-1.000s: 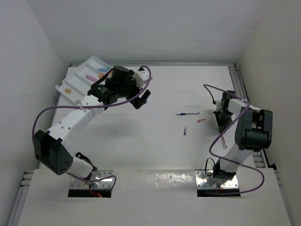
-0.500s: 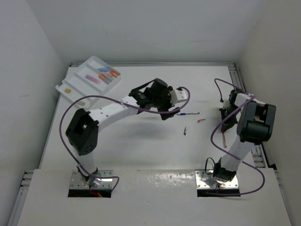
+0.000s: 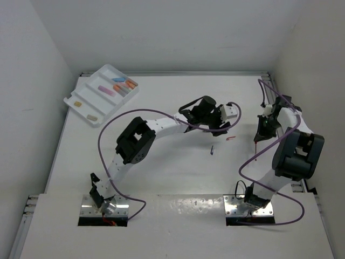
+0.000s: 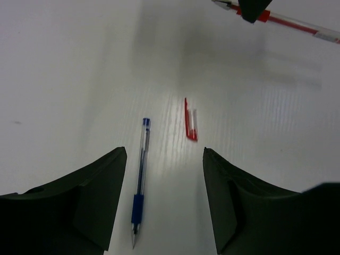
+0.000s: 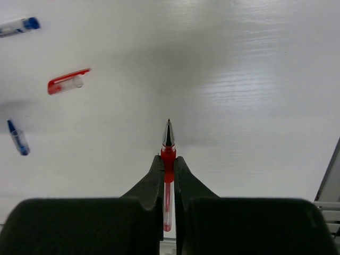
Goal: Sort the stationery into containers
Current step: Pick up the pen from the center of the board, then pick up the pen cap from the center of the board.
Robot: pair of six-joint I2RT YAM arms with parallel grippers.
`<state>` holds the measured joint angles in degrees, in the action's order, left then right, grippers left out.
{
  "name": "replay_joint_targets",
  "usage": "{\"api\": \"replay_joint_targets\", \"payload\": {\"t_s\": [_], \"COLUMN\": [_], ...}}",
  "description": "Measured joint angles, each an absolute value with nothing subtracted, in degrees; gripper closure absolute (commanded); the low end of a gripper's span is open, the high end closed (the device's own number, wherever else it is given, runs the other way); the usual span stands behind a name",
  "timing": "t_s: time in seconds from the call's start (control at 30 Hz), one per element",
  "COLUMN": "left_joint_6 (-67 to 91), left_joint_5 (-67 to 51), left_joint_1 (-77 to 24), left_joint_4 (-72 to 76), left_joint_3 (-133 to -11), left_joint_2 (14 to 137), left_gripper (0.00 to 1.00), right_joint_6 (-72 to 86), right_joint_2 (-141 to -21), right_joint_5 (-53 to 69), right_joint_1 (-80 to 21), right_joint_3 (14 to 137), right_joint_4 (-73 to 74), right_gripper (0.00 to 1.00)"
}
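Blue pen is my concern now. It lies flat on the table, right of the middle. In the left wrist view it sits between the fingers of the left gripper, nearer to one finger than to the other. This gripper is about half open and has hold of nothing.

I judge the pen to be light, stiff and smooth, so it can roll or slip. I would take it across the barrel near the middle, not at the thin tip. A red cap lies just beside it, tiny and probably hard to pinch.

The right gripper is closed tight on a red pen.

The white tray stands at the far left corner, well apart from the pens. In its compartments I see a pink marker, orange and blue markers and two beige erasers. Which compartment should take the pens I cannot tell.
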<state>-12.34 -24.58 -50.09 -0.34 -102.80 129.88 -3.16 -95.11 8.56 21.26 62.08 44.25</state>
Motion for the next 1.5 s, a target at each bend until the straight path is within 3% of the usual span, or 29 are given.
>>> {"api": "replay_joint_targets", "payload": {"t_s": [0.93, 1.27, 1.5], "left_joint_6": [-8.75, -7.42, -7.18], "left_joint_5": [-25.32, -24.36, -23.59], "left_joint_1": [-52.97, -53.28, -53.28], "left_joint_4": [3.09, 3.22, 5.13], "left_joint_3": [-112.49, -115.72, -113.69], "left_joint_2": [145.18, 147.35, 146.8], "left_gripper": [0.32, 0.53, 0.61], "right_joint_6": [-1.43, -1.54, -1.93], "right_joint_2": [-93.71, -93.69, -93.69], "right_joint_5": [14.0, 14.2, 15.97], "right_joint_1": [23.99, 24.51, 24.62], "right_joint_3": [63.88, 63.96, 66.15], "right_joint_4": [49.01, 50.35, 52.14], "right_gripper": [1.0, 1.0, 1.0]}}
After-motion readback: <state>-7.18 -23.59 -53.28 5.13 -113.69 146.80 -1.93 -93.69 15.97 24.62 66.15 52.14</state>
